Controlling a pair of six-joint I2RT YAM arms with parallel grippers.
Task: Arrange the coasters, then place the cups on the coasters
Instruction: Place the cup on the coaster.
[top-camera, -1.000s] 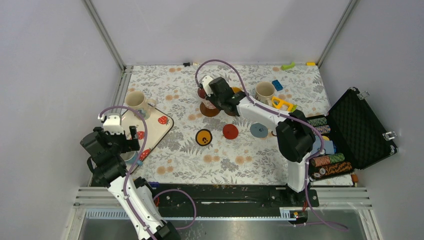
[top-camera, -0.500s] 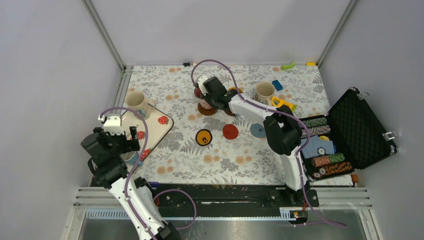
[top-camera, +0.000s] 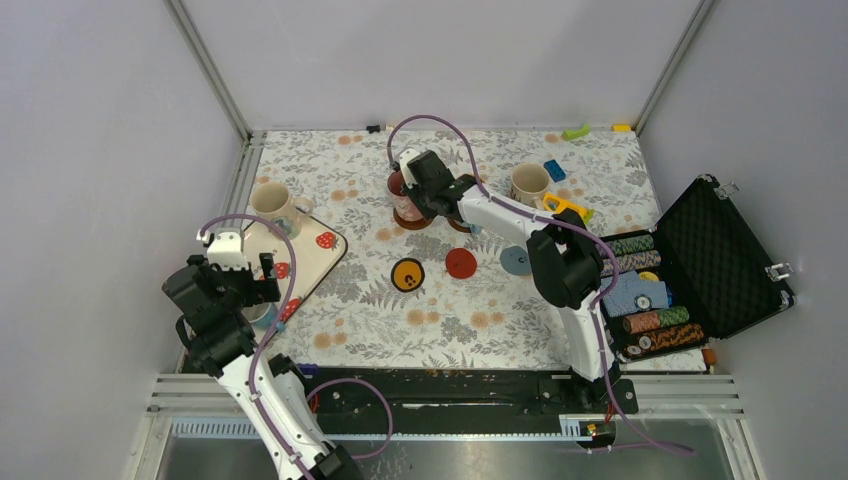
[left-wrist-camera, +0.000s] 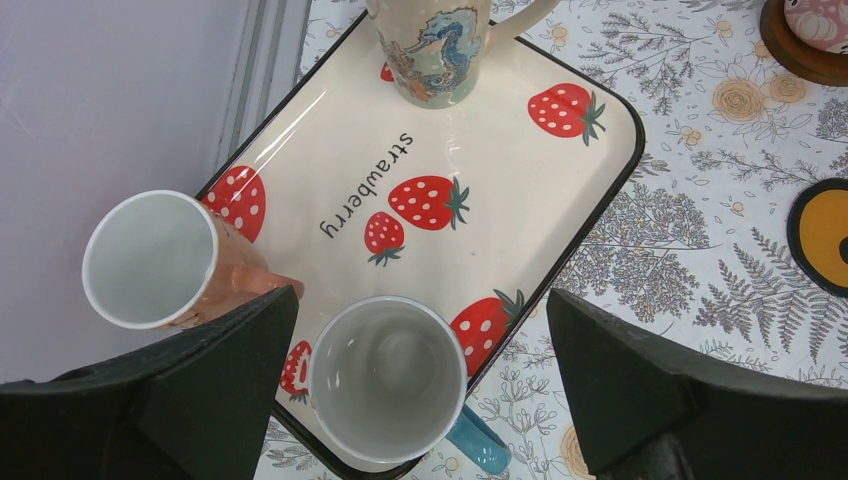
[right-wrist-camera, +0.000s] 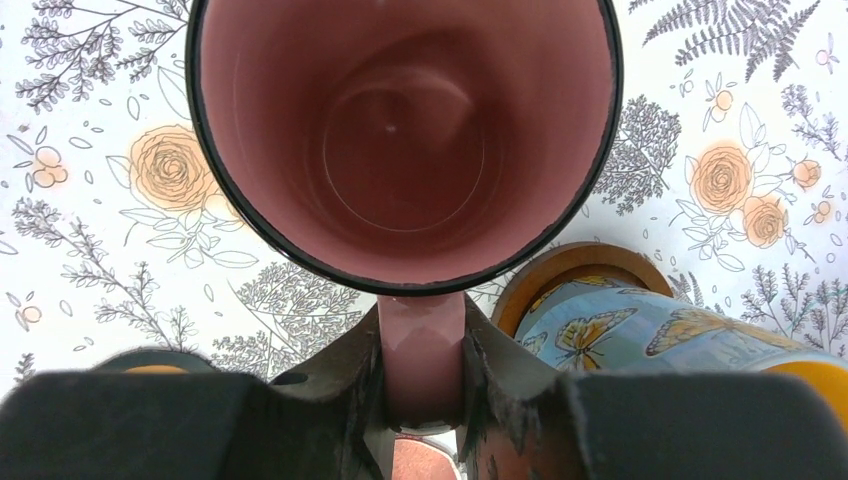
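Observation:
My right gripper (right-wrist-camera: 422, 372) is shut on the handle of a pink cup (right-wrist-camera: 405, 130), which it holds upright over a dark brown coaster (top-camera: 413, 222). I cannot tell if the cup rests on it. Beside it a blue butterfly cup (right-wrist-camera: 650, 330) stands on another brown coaster (right-wrist-camera: 575, 262). Orange (top-camera: 407, 274), red (top-camera: 461, 263) and grey-blue (top-camera: 517, 261) coasters lie bare mid-table. My left gripper (left-wrist-camera: 420, 335) hangs open above a blue-handled cup (left-wrist-camera: 388, 380) on the strawberry tray (left-wrist-camera: 480, 150), with a peach cup (left-wrist-camera: 160, 260) and a seahorse cup (left-wrist-camera: 435, 50) nearby. A cream cup (top-camera: 528, 183) stands at the back right.
An open black case (top-camera: 720, 255) of poker chip stacks (top-camera: 650, 290) sits at the right edge. Small toys, yellow (top-camera: 565, 208), blue (top-camera: 554, 170) and green (top-camera: 575, 131), lie near the back right. Grey walls close in the left, back and right sides.
The right arm drew its elbow in and lowered the pink cup toward the dark brown coaster. The left arm has not moved.

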